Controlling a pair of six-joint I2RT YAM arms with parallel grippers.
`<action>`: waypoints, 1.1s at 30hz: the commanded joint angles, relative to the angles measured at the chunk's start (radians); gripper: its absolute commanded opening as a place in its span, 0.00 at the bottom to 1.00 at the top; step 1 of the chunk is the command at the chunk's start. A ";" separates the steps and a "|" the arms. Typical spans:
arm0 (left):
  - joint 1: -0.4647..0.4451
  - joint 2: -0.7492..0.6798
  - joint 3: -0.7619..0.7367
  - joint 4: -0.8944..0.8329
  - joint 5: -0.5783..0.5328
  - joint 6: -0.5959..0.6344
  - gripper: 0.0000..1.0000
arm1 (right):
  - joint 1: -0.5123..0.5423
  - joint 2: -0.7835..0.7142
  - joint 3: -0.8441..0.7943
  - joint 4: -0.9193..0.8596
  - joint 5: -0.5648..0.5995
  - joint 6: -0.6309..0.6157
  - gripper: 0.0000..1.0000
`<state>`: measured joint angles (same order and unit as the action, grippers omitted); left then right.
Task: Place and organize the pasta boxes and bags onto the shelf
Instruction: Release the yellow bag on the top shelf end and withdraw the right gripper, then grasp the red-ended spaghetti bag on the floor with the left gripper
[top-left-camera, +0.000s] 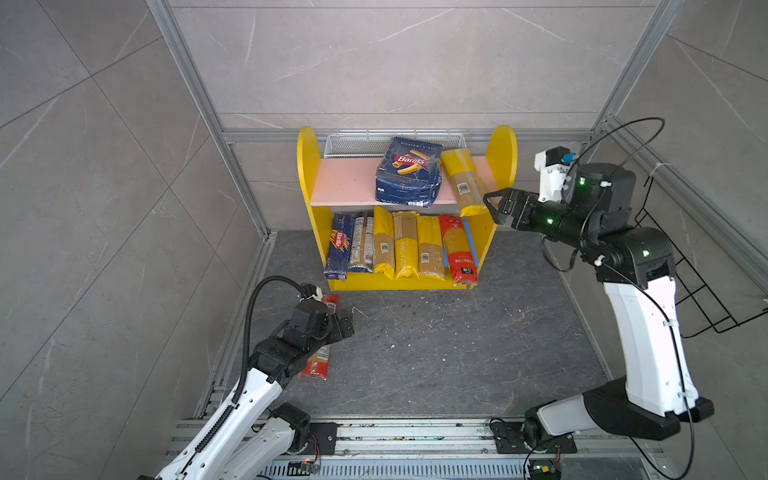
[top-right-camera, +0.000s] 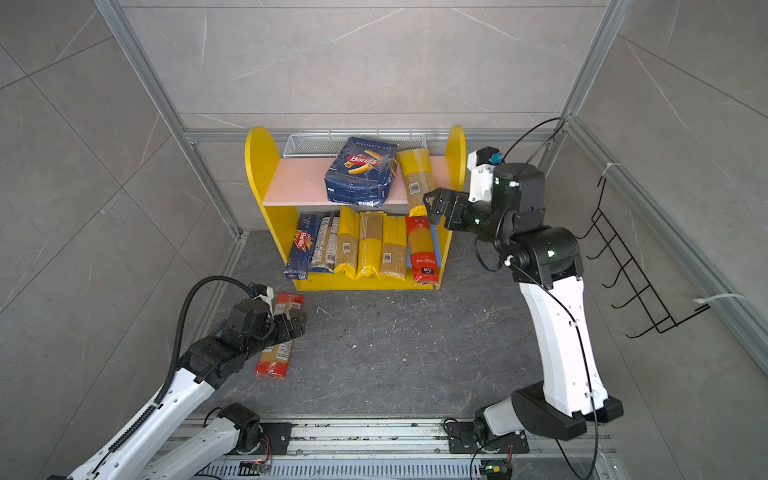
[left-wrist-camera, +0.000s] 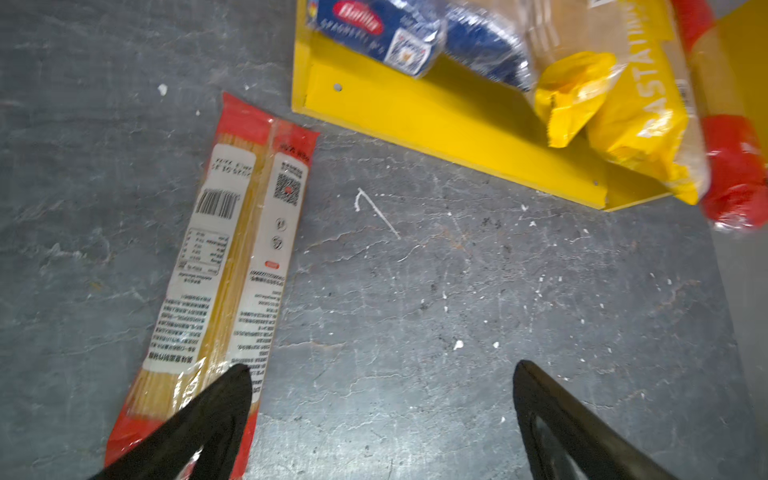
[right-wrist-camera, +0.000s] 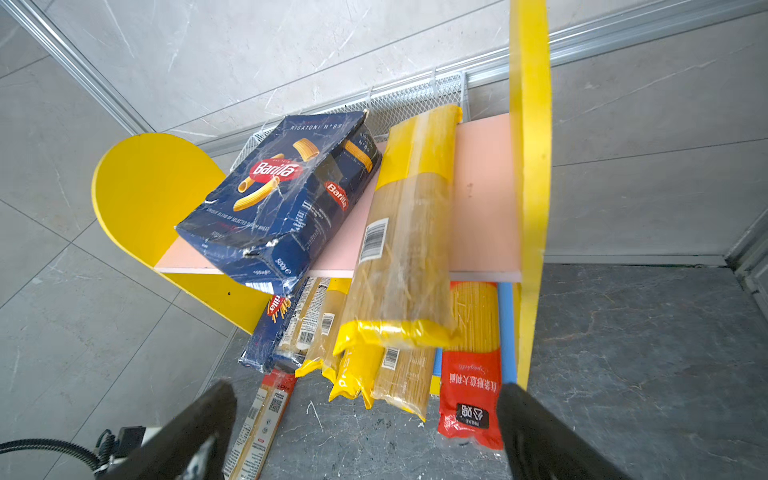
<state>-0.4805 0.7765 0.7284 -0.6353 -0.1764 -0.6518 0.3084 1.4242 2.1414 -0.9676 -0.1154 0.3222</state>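
So far: eight packs lie on the shelf (top-left-camera: 307, 166) and one is left on the floor (top-left-camera: 436, 340); the tidying looks unfinished as well.
Lower row: six packs lie side by side, from the dark-blue spaghetti box (top-left-camera: 340, 247) to a red-ended bag (top-left-camera: 457, 249). Their front ends stick out past the edge, and little room is left there.
Rigatoni pack (top-left-camera: 409, 172): flat but skewed on the pink upper board (top-left-camera: 345, 183), with its front edge over the lip.
Yellow-ended bag (top-left-camera: 463, 183): on the same board just beside the rigatoni, overhanging the front a good way; it probably needs pushing back.
Last bag (top-right-camera: 279, 336): red-ended, flat on the floor left of the shelf, partly under the left arm.
Free room: the left third of the pink board is bare, a likely spot for it.
Right gripper (right-wrist-camera: 365, 388): spread wide and empty, near the yellow-ended bag's overhanging end.
Left gripper (left-wrist-camera: 382, 368): spread wide and holding nothing, low over the floor, with one finger above the last bag's near end and not around it.
Black wire rack (top-right-camera: 636, 266): on the right wall, well apart, no obstacle.
Mesh basket (top-left-camera: 353, 145): behind the upper board, partly hidden by the rigatoni.
Crumbs (left-wrist-camera: 458, 344): pale specks on the floor, harmless.
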 joint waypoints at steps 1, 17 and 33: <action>0.011 -0.057 -0.054 -0.042 -0.074 -0.081 1.00 | 0.001 -0.082 -0.110 0.029 0.010 -0.015 1.00; 0.043 0.044 -0.236 0.025 -0.132 -0.204 1.00 | 0.001 -0.555 -0.781 0.097 -0.176 0.064 1.00; 0.042 0.064 -0.324 0.093 -0.252 -0.300 1.00 | 0.001 -0.642 -0.938 0.075 -0.226 0.010 0.99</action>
<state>-0.4423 0.8070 0.3912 -0.5777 -0.3977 -0.9306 0.3084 0.7929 1.2240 -0.8928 -0.3248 0.3614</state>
